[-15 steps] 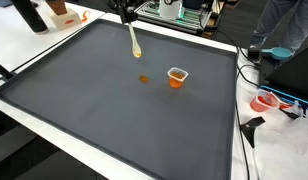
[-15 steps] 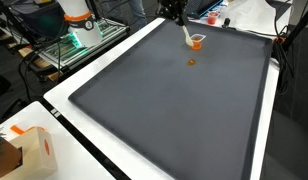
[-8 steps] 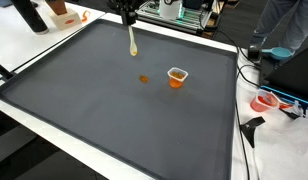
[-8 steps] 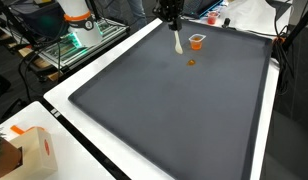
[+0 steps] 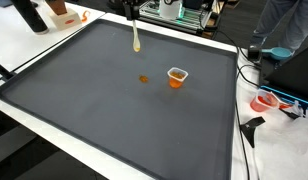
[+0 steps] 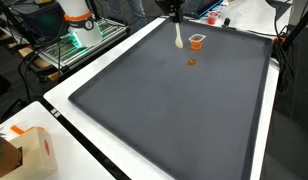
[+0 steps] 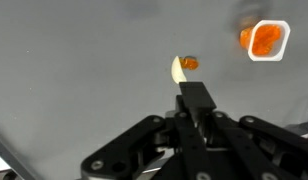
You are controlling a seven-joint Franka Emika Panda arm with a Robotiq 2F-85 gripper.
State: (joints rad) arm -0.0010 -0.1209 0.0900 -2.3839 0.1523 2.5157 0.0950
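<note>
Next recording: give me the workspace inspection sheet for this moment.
Surface: dark mat, flat.
Job's things: pale spoon hanging bowl-down above the mat; orange cup upright on the mat; small orange piece lying apart from the cup.
Clutter: red-and-white item off the mat.
Grippers: gripper shut on the spoon's handle.
Cables: black cables past the mat's edge.
Surroundings: cardboard box; person.

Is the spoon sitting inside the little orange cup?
No, the spoon hangs from the end effector, well apart from the orange cup on the mat.
</note>
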